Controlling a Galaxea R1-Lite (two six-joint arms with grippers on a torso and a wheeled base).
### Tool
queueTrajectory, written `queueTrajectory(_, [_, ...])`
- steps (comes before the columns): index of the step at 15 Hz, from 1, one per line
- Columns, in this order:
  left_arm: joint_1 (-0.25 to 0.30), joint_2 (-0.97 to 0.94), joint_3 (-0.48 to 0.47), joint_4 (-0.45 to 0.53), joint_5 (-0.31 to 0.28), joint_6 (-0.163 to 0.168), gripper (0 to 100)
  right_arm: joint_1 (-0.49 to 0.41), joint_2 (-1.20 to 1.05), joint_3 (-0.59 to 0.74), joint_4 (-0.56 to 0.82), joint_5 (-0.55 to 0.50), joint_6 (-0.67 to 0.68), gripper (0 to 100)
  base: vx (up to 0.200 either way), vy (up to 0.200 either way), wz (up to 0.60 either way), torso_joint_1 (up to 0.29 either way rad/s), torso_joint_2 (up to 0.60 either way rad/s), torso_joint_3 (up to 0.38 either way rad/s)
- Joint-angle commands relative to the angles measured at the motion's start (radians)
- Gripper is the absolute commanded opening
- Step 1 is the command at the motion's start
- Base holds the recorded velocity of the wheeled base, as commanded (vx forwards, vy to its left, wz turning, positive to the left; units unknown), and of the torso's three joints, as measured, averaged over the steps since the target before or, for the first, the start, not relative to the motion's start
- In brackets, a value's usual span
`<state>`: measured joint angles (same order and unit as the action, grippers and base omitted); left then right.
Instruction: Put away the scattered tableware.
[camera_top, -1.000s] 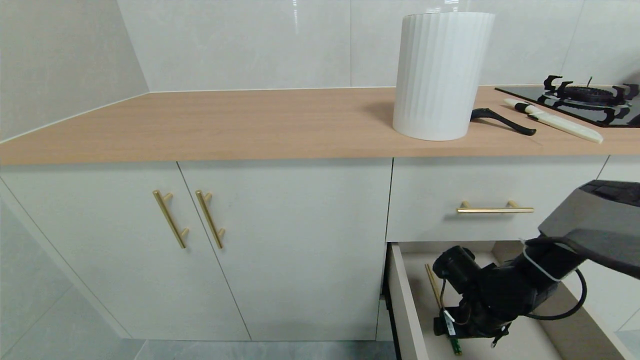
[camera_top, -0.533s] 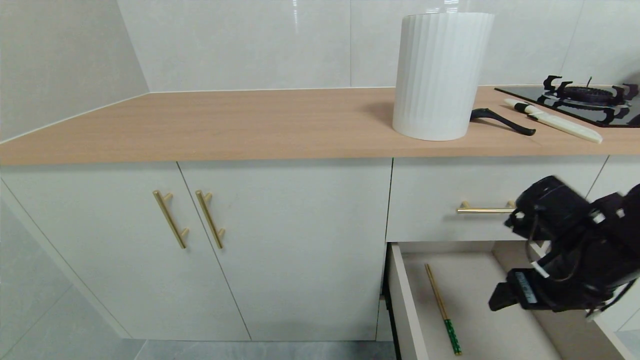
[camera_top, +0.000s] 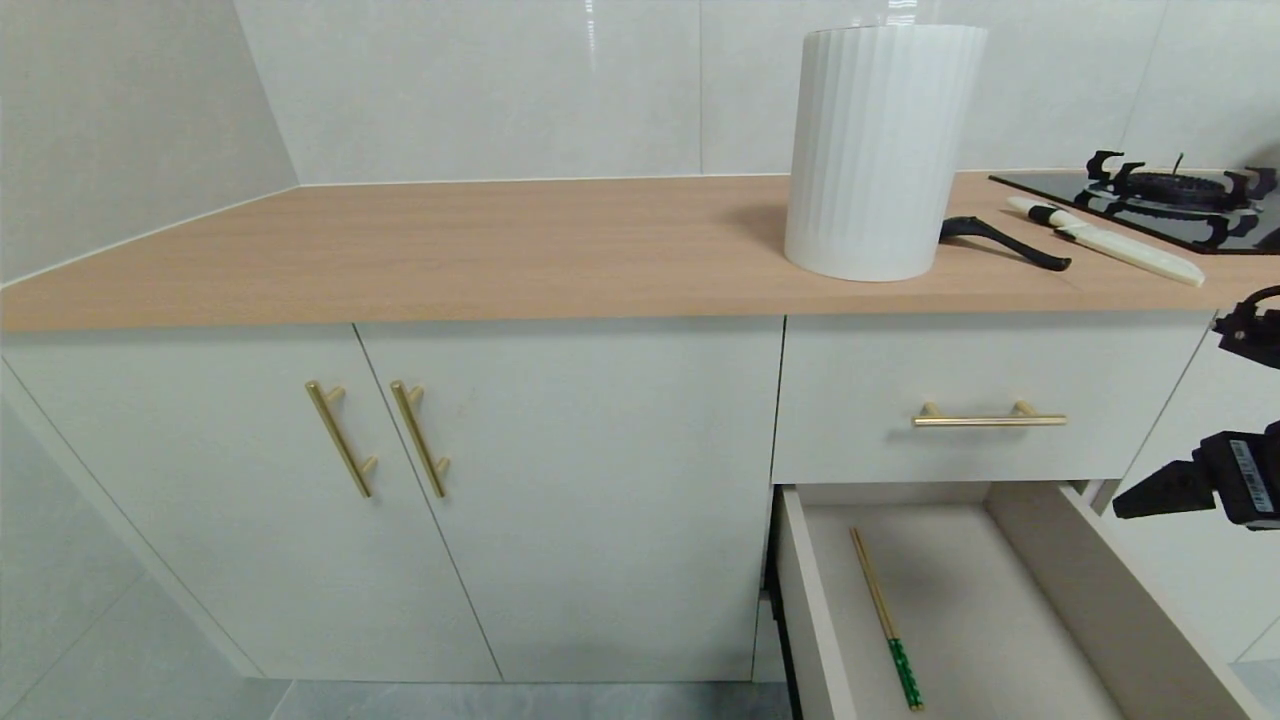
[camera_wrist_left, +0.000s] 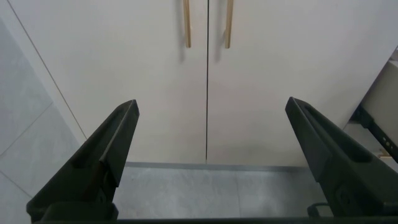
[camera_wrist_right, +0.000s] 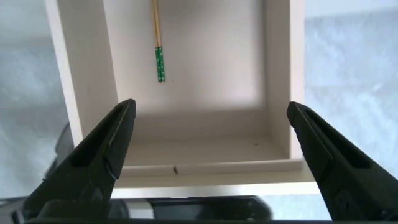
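A pair of wooden chopsticks (camera_top: 886, 618) with green ends lies in the open lower drawer (camera_top: 1040, 575), near its left wall; they also show as chopsticks (camera_wrist_right: 158, 45) inside the drawer (camera_wrist_right: 277, 93) in the right wrist view. On the counter lie a black-handled utensil (camera_top: 1003, 241) and a white knife (camera_top: 1110, 243). My right gripper (camera_wrist_right: 211, 162) hangs open above the drawer's front part, holding nothing; its arm shows at the right edge of the head view. My left gripper (camera_wrist_left: 214, 158) is open, low in front of the double cabinet doors.
A tall ribbed white container (camera_top: 877, 150) stands on the wooden counter (camera_top: 480, 250). A gas hob (camera_top: 1170, 195) sits at the back right. The upper drawer (camera_top: 988, 395) is closed. Cabinet doors with brass handles (camera_top: 340, 437) are closed at the left.
My right gripper has risen out of the drawer and pulled away to the right, leaving the chopsticks lying inside. The head view has not shifted.
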<state>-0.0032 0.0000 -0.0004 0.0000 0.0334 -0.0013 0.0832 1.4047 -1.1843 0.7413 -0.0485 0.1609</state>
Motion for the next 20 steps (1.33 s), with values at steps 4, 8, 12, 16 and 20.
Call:
queueTrajectory(4, [0.000, 0.002, -0.001, 0.000, 0.000, -0.002, 100, -0.002, -0.046, 0.015, -0.017, -0.001, -0.006, 100, 0.000, 0.000, 0.00, 0.041, -0.19, -0.156])
queueTrajectory(8, [0.000, 0.002, -0.001, 0.000, 0.000, 0.000, 100, 0.000, -0.041, 0.021, -0.023, -0.001, -0.007, 100, 0.000, 0.000, 0.00, 0.139, -0.44, -0.298])
queueTrajectory(12, [0.000, 0.002, 0.000, 0.000, 0.000, 0.000, 100, 0.001, -0.038, 0.028, -0.023, -0.001, -0.007, 100, 0.000, 0.000, 0.00, 0.179, -0.47, -0.284])
queueTrajectory(16, [0.000, 0.002, -0.001, 0.000, 0.000, 0.000, 100, 0.003, -0.036, 0.028, -0.023, 0.001, -0.007, 100, 0.000, 0.000, 0.00, 0.193, -0.47, -0.281])
queueTrajectory(20, [0.000, 0.002, -0.001, 0.000, 0.000, -0.002, 100, 0.004, -0.036, 0.035, -0.023, 0.001, -0.011, 100, 0.000, 0.000, 0.00, 0.215, -0.48, -0.277])
